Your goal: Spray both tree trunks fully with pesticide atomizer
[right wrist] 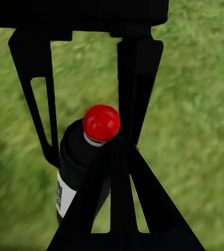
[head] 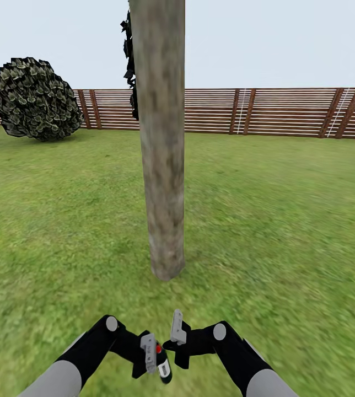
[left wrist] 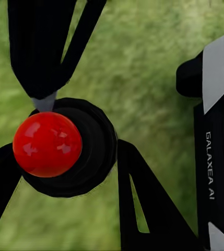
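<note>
One tree trunk (head: 163, 165), thick and mottled beige-grey, rises from the grass straight ahead of me; its crown is out of view. The pesticide atomizer (head: 161, 358) is a small dark bottle with a red knob (left wrist: 47, 144) and a white label (right wrist: 65, 193). My left gripper (head: 151, 353) is shut on it, low in front of the trunk's base. My right gripper (head: 176, 333) stands shut just beside it, its fingertips together at the red knob. The second tree is out of view.
Green lawn (head: 288, 220) spreads all around the trunk. A brown slat fence (head: 288, 113) closes the far side. A round dark-leaved bush (head: 34, 99) sits at the back left, and black foliage (head: 129, 60) pokes out behind the trunk.
</note>
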`<state>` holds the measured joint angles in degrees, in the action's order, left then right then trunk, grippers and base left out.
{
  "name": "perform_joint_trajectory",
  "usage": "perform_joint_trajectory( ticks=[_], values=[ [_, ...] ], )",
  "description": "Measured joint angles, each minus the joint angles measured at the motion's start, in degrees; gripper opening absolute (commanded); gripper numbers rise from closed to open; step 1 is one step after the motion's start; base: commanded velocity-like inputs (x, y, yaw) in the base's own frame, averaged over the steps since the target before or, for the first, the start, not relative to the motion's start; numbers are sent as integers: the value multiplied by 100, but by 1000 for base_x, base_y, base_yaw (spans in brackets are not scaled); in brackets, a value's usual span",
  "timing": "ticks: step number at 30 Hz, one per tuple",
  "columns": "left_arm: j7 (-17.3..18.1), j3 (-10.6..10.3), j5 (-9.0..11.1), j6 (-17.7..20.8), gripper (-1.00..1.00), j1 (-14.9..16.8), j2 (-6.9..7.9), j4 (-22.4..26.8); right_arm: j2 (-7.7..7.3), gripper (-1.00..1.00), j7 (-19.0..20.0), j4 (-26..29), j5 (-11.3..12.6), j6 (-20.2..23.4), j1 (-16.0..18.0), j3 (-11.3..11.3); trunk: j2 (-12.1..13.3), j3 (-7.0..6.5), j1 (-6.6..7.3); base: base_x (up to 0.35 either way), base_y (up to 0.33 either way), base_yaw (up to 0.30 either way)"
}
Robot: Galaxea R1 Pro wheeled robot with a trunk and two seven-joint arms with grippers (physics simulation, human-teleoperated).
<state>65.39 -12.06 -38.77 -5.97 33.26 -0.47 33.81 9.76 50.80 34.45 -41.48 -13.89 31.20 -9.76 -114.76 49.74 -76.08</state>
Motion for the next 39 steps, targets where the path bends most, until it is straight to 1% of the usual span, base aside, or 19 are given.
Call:
perform_joint_trajectory(
  ticks=[9,10,11,15,17,21,22,23,25,28,30,31,32,33,34,35,37,38,39],
  values=[
    [0,1,5,0,-100,-4,-5,37,0,-100,0,0,0,0,0,0,0,0,0,0,0,0],
    [-29,-3,-24,-14,-100,-38,213,-8,-7,-100,0,-6,-1,-8,0,1,0,0,0,0,0,0],
    [-31,-8,-39,-15,-100,-47,377,-11,-8,-100,0,-8,0,-8,0,2,0,0,0,0,0,0],
    [-29,-9,-23,-16,-100,-67,729,-8,-17,-100,0,-15,-2,-9,0,8,0,0,0,0,0,0],
    [-27,-2,-16,-16,-100,-72,814,-7,-22,-100,0,-17,-2,-9,0,9,0,0,0,0,0,0],
    [-34,0,-16,-18,-100,-74,869,-34,-26,-100,0,-21,-7,-9,0,9,0,0,0,0,0,0],
    [-34,0,-18,-18,-100,-76,900,-38,-30,100,0,-24,-8,-9,0,9,0,0,0,0,0,0],
    [-35,0,-18,-19,-100,-79,933,-39,-32,100,0,-25,-8,-9,0,9,0,0,0,0,0,0],
    [-35,1,-17,-24,-100,-80,1062,-47,-40,100,0,-31,-10,-9,0,9,0,0,0,0,0,0],
    [-36,46,-18,-15,-100,-85,1354,-53,-48,100,-22,-48,-23,-13,0,12,0,0,0,0,0,0],
    [-52,69,0,-8,-100,-89,1478,-57,-57,100,-66,-51,-25,-20,0,27,0,0,0,0,0,0],
    [-135,155,23,-6,-100,-89,1567,-69,-77,100,-194,-52,-23,-23,0,41,0,0,0,0,0,0],
    [-246,273,44,-6,-100,-90,1610,-92,-110,100,-358,-52,-17,-24,0,49,0,0,0,0,0,0],
    [-402,437,56,-6,-100,-91,1632,-133,-162,100,-580,-54,-8,-24,-1,54,0,0,0,0,0,0],
    [-591,647,68,-7,-100,-91,1636,-188,-226,100,-868,-61,0,-24,-4,60,0,0,0,0,0,0],
    [-896,982,79,-8,-100,-91,1629,-282,-328,100,-1377,-89,17,-24,-9,68,0,0,0,0,0,0],
    [-1322,1408,98,-13,-100,-92,1606,-441,-449,100,-2160,-268,139,-25,-20,88,0,0,0,0,0,0],
    [-1533,1610,113,-15,-100,-92,1580,-537,-483,100,-2577,-439,281,-26,-22,129,0,0,0,0,0,0],
    [-1857,1913,175,-18,-100,-93,1520,-692,-513,100,-3221,-771,559,-26,-25,237,0,1,0,0,0,0]
  ],
)
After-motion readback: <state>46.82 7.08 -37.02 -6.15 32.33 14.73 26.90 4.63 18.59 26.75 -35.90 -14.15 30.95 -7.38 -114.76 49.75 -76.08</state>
